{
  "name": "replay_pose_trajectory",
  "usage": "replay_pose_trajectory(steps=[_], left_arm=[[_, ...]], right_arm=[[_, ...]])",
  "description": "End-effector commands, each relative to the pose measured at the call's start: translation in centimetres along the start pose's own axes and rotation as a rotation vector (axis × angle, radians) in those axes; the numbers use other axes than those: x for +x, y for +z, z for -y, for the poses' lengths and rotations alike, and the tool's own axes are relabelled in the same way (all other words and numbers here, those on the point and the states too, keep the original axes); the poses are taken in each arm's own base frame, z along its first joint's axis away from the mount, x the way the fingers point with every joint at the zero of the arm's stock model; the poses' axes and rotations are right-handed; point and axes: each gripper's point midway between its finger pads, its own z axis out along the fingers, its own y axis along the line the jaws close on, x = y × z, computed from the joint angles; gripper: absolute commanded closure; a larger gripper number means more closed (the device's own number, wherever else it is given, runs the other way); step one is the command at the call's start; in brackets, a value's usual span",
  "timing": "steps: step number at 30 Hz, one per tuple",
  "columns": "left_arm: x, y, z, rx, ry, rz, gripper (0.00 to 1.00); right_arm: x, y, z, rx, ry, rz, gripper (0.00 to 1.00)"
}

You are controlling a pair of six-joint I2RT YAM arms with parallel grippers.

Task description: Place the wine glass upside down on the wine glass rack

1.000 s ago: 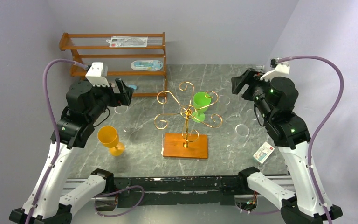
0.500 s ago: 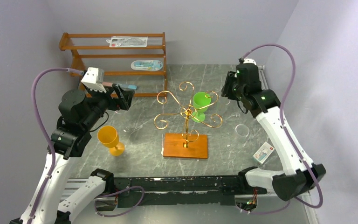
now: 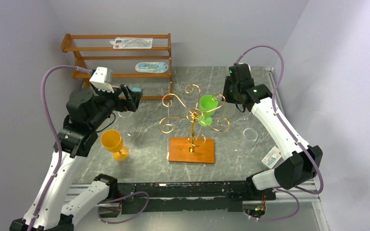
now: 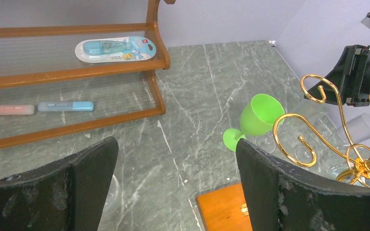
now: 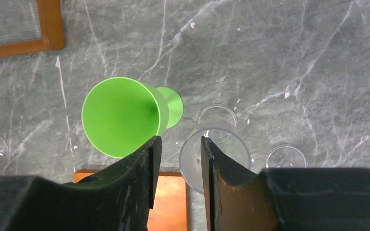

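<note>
The gold wire wine glass rack (image 3: 192,118) stands mid-table on its orange-brown wooden base (image 3: 191,150); nothing hangs on it. A green wine glass (image 3: 207,108) stands upright just behind it. An orange wine glass (image 3: 113,143) stands upright at the left. My right gripper (image 3: 227,94) hovers above and just right of the green glass (image 5: 120,115). Its jaws are a little apart and empty (image 5: 178,178), over the rim of a clear glass (image 5: 221,159). My left gripper (image 3: 132,98) is wide open and empty (image 4: 176,187). It faces the rack (image 4: 347,144) and the green glass (image 4: 257,118).
A brown slatted shelf unit (image 3: 120,53) holding flat packets stands at the back left. Another clear glass (image 3: 250,134) stands right of the rack. A small card box (image 3: 272,156) lies near the right front edge. Pens (image 4: 65,106) lie on the lowest shelf.
My right arm has come down and moved slightly sideways to just right of the green glass. My left arm has shifted only slightly.
</note>
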Motion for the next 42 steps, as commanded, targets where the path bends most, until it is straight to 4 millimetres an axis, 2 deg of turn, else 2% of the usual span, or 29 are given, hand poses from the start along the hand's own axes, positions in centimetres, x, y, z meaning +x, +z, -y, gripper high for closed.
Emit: replay_pose_trajectory(steps=[1, 6, 10, 12, 17, 21, 26, 30, 35, 39, 42], left_arm=[[-0.1, 0.7, 0.4, 0.03, 0.02, 0.011, 0.03], [0.2, 1.0, 0.2, 0.023, 0.03, -0.005, 0.03], [0.4, 1.0, 0.1, 0.019, 0.028, -0.01, 0.03], [0.5, 1.0, 0.1, 0.019, 0.031, -0.016, 0.03], [0.3, 0.8, -0.1, 0.003, 0.025, -0.016, 0.03], [-0.6, 0.3, 0.7, 0.03, 0.01, -0.009, 0.03], [-3.4, -1.0, 3.4, 0.133, -0.048, 0.036, 0.03], [-5.7, -2.0, 5.4, 0.212, -0.134, 0.084, 0.03], [-8.5, -3.0, 7.8, 0.309, -0.267, 0.124, 0.03], [-10.9, -3.8, 11.5, 0.512, -0.297, 0.137, 0.04], [-11.9, -3.4, 12.7, 0.589, -0.341, 0.135, 0.04]], right_arm=[[0.9, 1.1, 0.1, 0.028, -0.009, -0.036, 0.62], [2.0, 2.1, 0.3, 0.049, -0.018, -0.074, 0.71], [2.4, 2.3, 0.5, 0.067, -0.019, -0.081, 0.87], [2.1, 2.1, 0.4, 0.063, -0.024, -0.068, 1.0], [1.2, 0.8, 0.6, 0.098, -0.045, -0.033, 1.0], [-0.7, -1.3, 1.0, 0.111, -0.033, 0.041, 1.0], [-5.3, -5.4, 0.3, 0.015, 0.012, 0.273, 1.0], [-9.3, -10.0, -0.3, -0.083, 0.077, 0.499, 1.0], [-14.1, -16.9, -0.6, -0.204, 0.169, 0.759, 1.0], [-16.5, -22.3, -1.8, -0.364, 0.196, 0.94, 1.0], [-17.4, -25.6, -2.4, -0.465, 0.21, 1.043, 1.0]])
